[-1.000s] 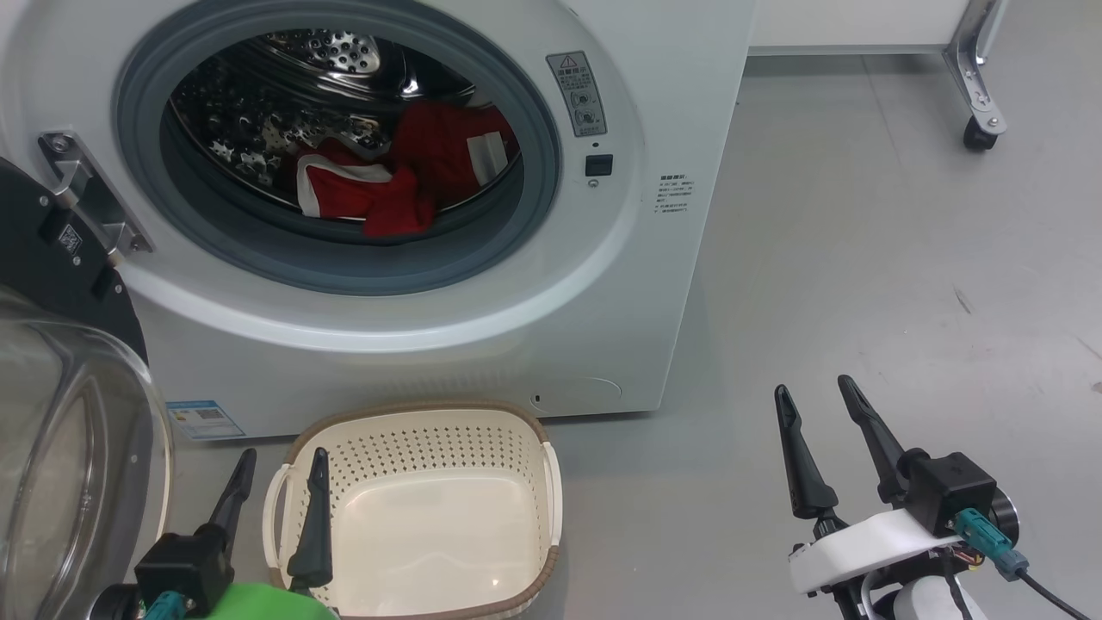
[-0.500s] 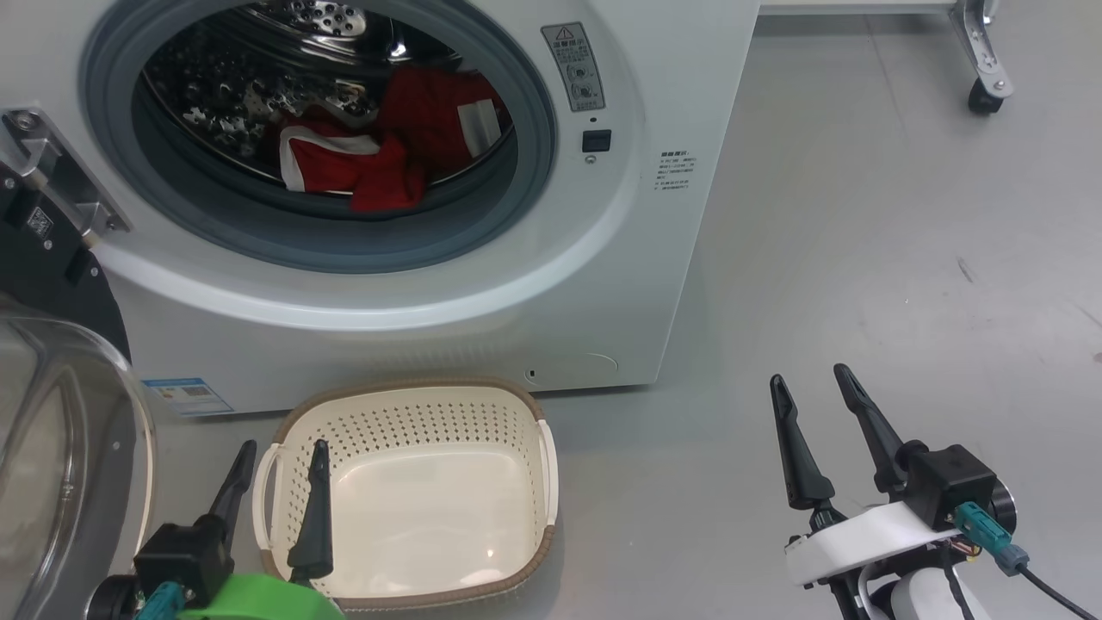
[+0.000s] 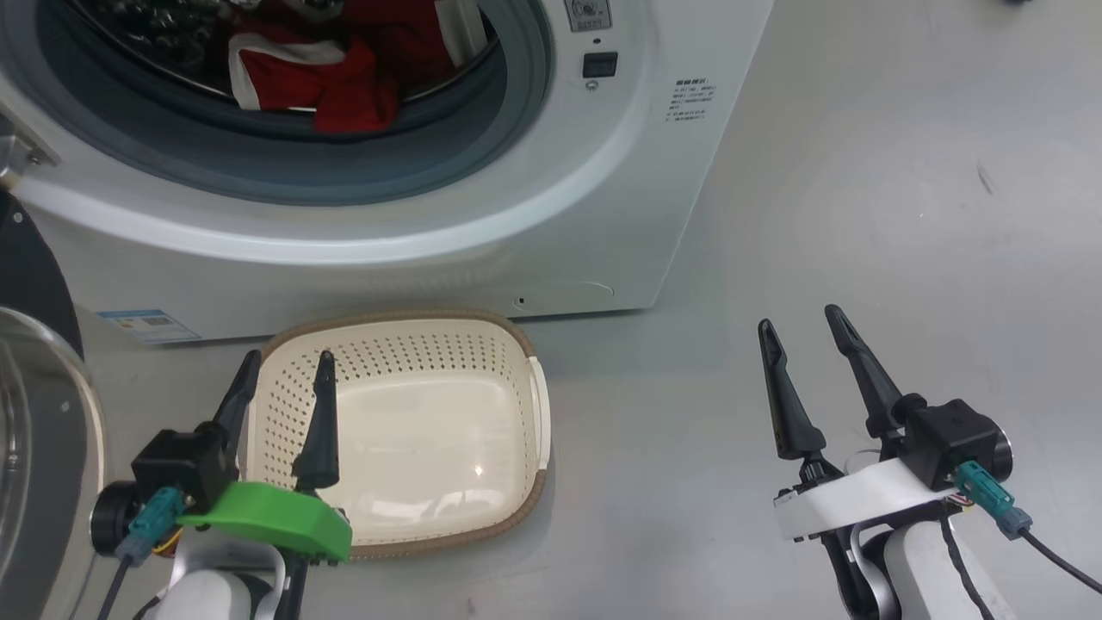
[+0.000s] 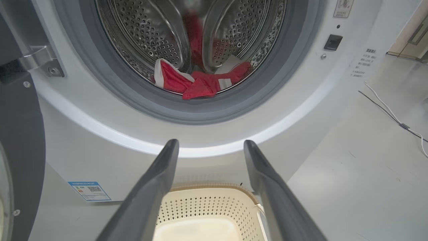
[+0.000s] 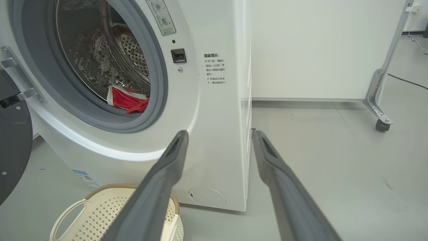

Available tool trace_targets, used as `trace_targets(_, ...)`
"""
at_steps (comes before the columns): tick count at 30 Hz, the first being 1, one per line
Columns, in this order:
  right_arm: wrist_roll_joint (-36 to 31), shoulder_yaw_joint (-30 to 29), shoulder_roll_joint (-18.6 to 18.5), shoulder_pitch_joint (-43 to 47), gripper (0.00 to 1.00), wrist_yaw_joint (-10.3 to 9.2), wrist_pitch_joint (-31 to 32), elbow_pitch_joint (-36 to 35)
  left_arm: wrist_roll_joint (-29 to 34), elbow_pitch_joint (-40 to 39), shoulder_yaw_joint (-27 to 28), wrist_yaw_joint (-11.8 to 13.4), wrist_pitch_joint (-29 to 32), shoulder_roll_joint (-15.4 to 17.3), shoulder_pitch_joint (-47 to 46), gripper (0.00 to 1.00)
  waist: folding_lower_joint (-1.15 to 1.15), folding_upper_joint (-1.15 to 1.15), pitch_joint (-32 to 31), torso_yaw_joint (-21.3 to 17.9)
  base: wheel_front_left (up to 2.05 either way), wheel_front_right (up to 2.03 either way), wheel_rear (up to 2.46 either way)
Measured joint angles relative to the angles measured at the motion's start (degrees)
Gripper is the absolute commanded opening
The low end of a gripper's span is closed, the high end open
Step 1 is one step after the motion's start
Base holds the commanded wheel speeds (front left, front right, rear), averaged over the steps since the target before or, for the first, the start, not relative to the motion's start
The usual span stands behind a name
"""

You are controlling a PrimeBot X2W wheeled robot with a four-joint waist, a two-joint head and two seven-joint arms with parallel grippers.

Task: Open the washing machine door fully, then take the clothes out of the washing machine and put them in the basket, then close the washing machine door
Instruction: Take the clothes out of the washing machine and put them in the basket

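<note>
1. While the washing machine door (image 3: 34, 430) is hanging open, we are seeing the clothes (image 4: 200, 85) lying low in the washing machine (image 3: 534, 198).
2. We are guessing they are soft, light and floppy, so we are picking a front fold.
3. Both jaws are standing spread and empty: left gripper (image 3: 288, 355) over the basket (image 3: 387, 317), right gripper (image 3: 797, 317) over the floor (image 3: 861, 215).
4. We are minding the grey rubber ring (image 4: 200, 113); the right side is giving lots of room.
</note>
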Motion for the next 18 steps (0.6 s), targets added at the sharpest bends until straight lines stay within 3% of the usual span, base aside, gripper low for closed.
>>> trace_targets(8, -0.19, 0.54, -0.03, -3.66, 1.00, 0.01, -0.01, -1.78, -1.32, 3.61, 0.35, -0.07, 1.23, -0.37, -8.55, 1.00, 0.00, 0.00, 6.24, -0.48, 0.00, 0.00, 0.00)
trace_targets(18, 0.87, 2.41, -0.14, -8.83, 1.00, 0.03, -0.01, -2.92, -4.16, 8.50, 1.87, -1.54, 8.00, 0.15, -22.63, 1.00, 0.00, 0.00, 14.20, -1.98, 0.00, 0.00, 0.00)
